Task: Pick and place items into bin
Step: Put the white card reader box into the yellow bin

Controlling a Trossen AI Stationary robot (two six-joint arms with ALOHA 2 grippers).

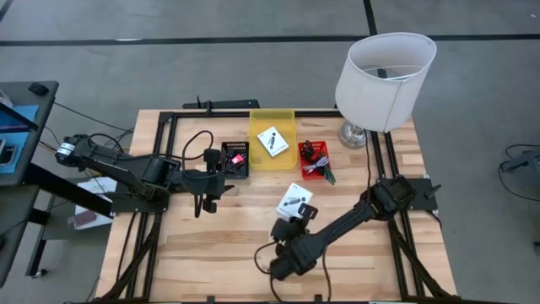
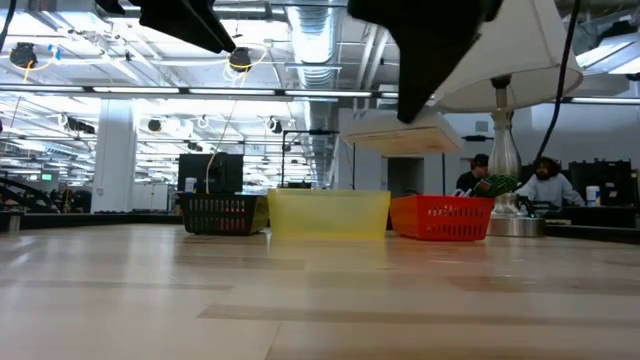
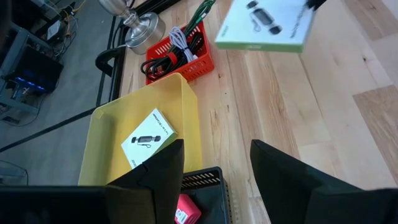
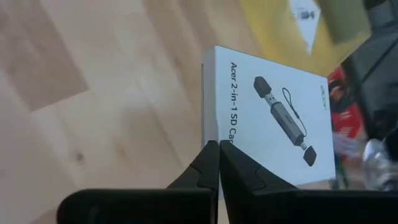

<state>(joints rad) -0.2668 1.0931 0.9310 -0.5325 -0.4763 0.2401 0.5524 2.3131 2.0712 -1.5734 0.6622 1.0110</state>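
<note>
A white flat box with a card reader pictured on it hangs above the middle of the table, and my right gripper is shut on it. From the table's level the box shows well clear of the wood. A second white box lies flat in the yellow bin at the far side. My left gripper stands open above the black basket, touching nothing. A pink thing lies in that basket. Red-black cords and a bundle of green cord sit in a red basket. My right gripper pinches the box between its two fingertips at the box's near edge, close to one corner. The fingers slant down from the table's near side. The box is lifted clear of the table, roughly level, its printed face up.
A lamp with a white shade stands at the far right corner, beside the red basket. A black frame runs along the table's edges. Bare wood lies at the near side. People sit in the room beyond.
</note>
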